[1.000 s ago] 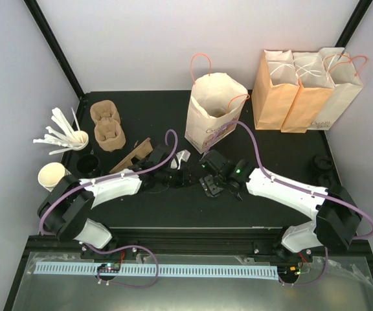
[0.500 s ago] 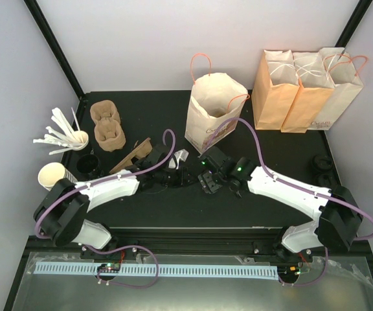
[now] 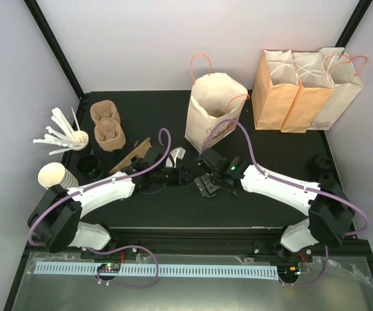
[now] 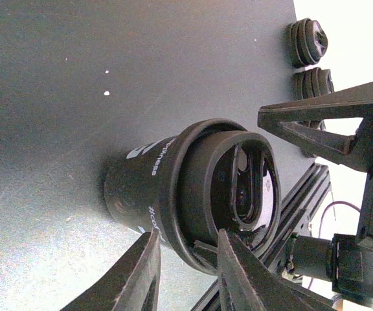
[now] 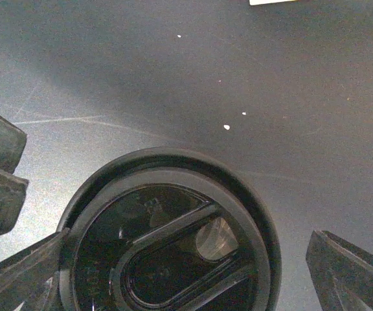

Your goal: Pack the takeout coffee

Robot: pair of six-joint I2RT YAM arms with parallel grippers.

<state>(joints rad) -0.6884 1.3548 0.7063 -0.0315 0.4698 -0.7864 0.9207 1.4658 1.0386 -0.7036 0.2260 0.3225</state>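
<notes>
**A:** While the left claw point(image 4: 188, 237) pinches the rim of the takeout coffee point(image 4: 167, 188), how should the other one go in?

**B:** Squarely, I'd say. The right claw point(image 5: 173, 269) hangs released directly over the lid point(image 5: 167, 253). In its own view its fingers point(image 5: 348, 272) are spread wide at about 8 and 4 o'clock of the cup, and neither touches it. It should sink lower so the pads meet the paper wall under the lid. A grip on the lid alone could pop it off.

**A:** And the left one?

**B:** It comes in from 6 o'clock in its wrist view, clenched narrow. As far as I can tell, one finger lies on the lid's top edge and the other against the wall just below the rim. I'd release it only once the right side is firmly clamped, otherwise the cup may tip.

**A:** Where does the cup stand?

**B:** Upright on the bench point(image 3: 154, 110), front and centre, largely hidden between the two claws from overhead, with the left claw at its 9 o'clock. The open paper bag point(image 3: 214, 107) stands at roughly 1 o'clock from it, near but apart.

**A:** So, the lift?

**B:** Straight up, kept level, then across to the bag's mouth.
</notes>
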